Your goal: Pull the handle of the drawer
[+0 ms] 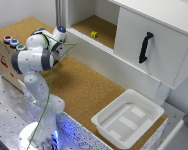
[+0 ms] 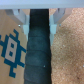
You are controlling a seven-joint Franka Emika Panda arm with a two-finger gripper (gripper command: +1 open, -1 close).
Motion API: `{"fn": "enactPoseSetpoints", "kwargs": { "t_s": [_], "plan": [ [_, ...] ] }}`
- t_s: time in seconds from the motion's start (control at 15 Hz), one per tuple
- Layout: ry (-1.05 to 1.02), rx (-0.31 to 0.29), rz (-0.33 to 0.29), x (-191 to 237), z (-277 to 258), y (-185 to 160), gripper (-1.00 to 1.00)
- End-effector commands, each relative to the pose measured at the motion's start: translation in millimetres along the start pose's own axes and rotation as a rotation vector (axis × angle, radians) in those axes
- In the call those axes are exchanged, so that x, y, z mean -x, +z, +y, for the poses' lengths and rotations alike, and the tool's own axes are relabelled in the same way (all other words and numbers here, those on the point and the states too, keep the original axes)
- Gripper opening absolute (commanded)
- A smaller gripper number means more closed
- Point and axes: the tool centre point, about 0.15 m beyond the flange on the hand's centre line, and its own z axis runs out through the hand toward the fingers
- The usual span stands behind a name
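Note:
The drawer (image 1: 151,42) is a large plain white flat-fronted unit at the upper part of the exterior view's right. Its slim black handle (image 1: 145,47) stands upright on the front panel. My gripper (image 1: 57,48) is far from it, at the exterior view's left, low over the cork surface beside a brown box. It is mostly hidden behind the arm there. In the wrist view the gripper (image 2: 39,17) is open, its pale fingertips (image 2: 20,17) set apart on either side of a dark strip (image 2: 37,55). It holds nothing.
A brown box (image 1: 9,55) with coloured round buttons (image 1: 14,42) stands at the exterior view's left. A white plastic tray (image 1: 109,129) sits at the cork table's near right corner. A small yellow-green object (image 1: 94,34) lies in the open shelf behind.

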Motion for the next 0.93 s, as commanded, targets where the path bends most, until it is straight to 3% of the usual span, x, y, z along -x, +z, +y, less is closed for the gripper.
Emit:
{"fn": "enactPoseSetpoints", "kwargs": {
  "t_s": [0.0, 0.53, 0.87],
  "plan": [
    [0.067, -0.015, 0.019, -16, 61, 6, -1.0],
    [0.182, -0.021, 0.053, -38, 129, -15, -1.0],
    [0.203, 0.026, 0.059, -45, 164, -24, -1.0]
  ]
}}
